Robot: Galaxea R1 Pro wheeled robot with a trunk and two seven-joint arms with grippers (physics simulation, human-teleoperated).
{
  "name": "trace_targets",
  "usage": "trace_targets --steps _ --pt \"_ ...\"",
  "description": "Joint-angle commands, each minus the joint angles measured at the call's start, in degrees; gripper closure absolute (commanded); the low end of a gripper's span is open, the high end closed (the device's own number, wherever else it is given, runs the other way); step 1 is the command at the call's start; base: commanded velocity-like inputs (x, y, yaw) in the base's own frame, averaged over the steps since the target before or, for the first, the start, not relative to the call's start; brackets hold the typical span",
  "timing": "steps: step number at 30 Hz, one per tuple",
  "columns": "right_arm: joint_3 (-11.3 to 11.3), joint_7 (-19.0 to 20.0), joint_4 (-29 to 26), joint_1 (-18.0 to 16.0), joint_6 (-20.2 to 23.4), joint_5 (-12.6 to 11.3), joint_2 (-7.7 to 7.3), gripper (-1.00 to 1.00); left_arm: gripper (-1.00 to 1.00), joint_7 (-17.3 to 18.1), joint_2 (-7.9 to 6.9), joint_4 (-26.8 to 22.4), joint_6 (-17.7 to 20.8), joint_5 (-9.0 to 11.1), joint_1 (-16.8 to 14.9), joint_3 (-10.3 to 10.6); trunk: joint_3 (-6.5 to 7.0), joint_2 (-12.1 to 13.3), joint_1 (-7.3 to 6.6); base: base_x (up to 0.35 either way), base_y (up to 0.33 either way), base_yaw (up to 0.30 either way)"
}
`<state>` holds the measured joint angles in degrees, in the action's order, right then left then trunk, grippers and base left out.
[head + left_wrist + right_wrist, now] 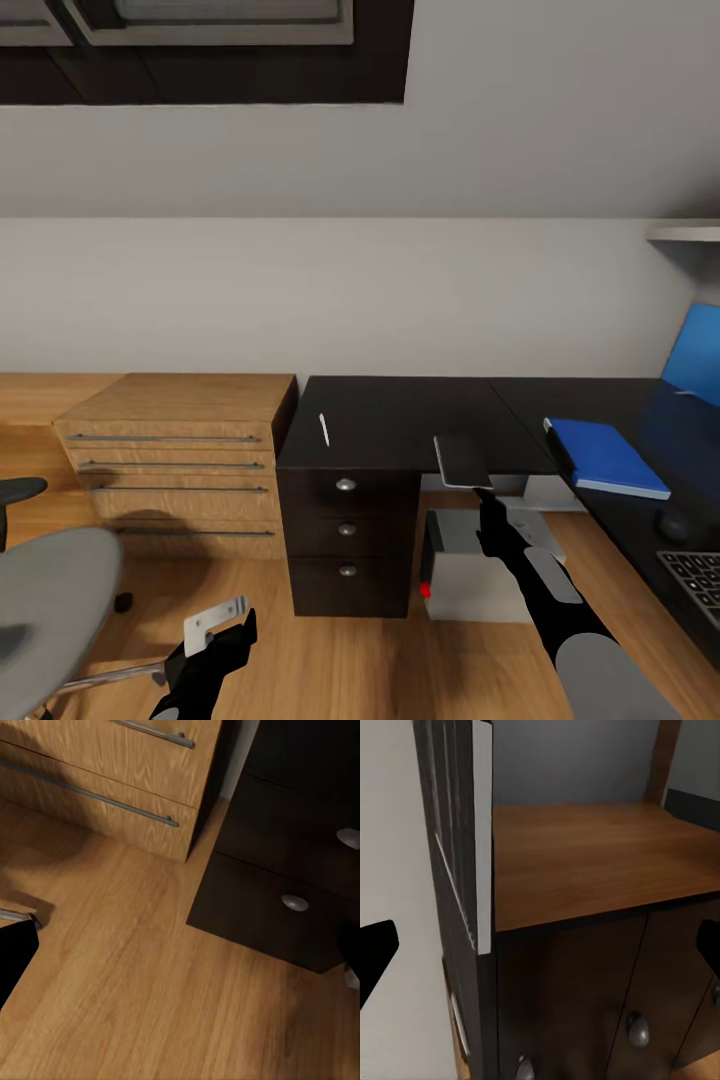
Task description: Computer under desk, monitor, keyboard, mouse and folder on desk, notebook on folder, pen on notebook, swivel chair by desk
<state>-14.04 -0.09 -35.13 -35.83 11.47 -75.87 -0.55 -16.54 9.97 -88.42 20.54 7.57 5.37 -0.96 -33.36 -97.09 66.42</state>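
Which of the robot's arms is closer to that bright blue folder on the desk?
The right. Its pincer is by the dark notebook at the desk's front edge, just left of the blue folder. The left pincer hangs low over the floor, far off.

Pale grey sloped wall (pixel 380 290) fills the centre. A dark-framed skylight (pixel 200 50) sits at eleven o'clock. A light wood chest (pixel 175 465) with long steel handles stands at nine o'clock on the wood floor (pixel 330 660).
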Motion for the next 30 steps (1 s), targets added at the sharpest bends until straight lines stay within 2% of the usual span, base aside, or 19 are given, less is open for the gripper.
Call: trace_targets --steps 1,11,30 --pt "-0.20 -0.01 -0.02 -0.03 0.31 -0.33 0.02 -1.00 -1.00 -0.26 0.03 -0.09 0.19 0.60 0.00 -0.01 0.14 0.39 -0.23 0.000 0.000 0.000" --pt "-0.20 0.01 -0.02 -0.03 0.31 -0.19 -0.07 -1.00 -1.00 -0.20 0.03 -0.09 0.19 0.60 0.00 -0.08 0.14 0.39 -0.23 0.008 0.000 0.000" --pt "-0.28 -0.28 -0.02 -0.03 0.31 -0.23 0.00 -1.00 -1.00 0.02 0.03 0.36 0.11 0.53 0.00 -0.09 0.14 0.39 -0.23 0.139 0.000 0.000"
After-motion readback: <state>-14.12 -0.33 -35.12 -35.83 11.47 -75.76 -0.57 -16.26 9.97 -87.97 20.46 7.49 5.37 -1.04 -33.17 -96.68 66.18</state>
